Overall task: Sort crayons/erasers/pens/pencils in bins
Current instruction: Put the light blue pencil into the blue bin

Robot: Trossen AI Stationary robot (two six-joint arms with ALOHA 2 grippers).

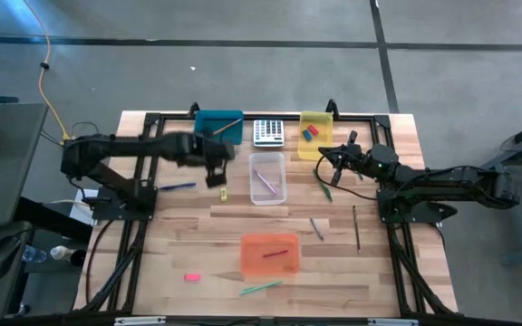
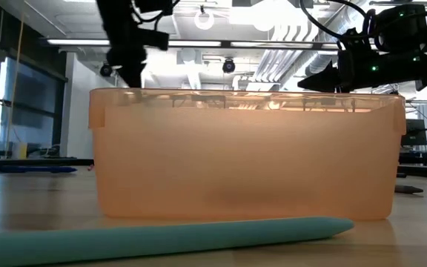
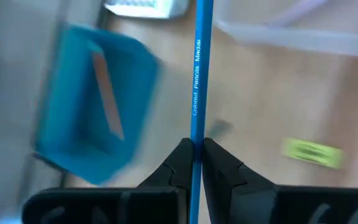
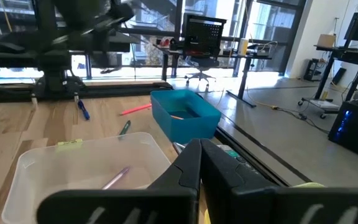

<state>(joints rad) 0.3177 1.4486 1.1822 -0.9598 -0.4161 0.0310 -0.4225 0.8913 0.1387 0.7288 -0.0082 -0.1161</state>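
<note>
The left pincer (image 3: 196, 163) is clamped on a blue pencil (image 3: 199, 81), pinching it near one end so most of the stick pokes out ahead. It looks light, stiff and a bit slick, so a grip nearer the middle would probably swing less. It hangs over the worktop (image 1: 198, 226) near the teal bin (image 1: 217, 124), which already holds a tan pencil (image 3: 106, 102). A yellow-green eraser (image 3: 312, 153) lies just beside, and the clear bin (image 1: 267, 177) and calculator (image 1: 267, 133) sit close, so it's a crowded drop. Farther off, the right pincer (image 4: 200, 163) waits with fingers together by the yellow bin (image 1: 315, 133).
</note>
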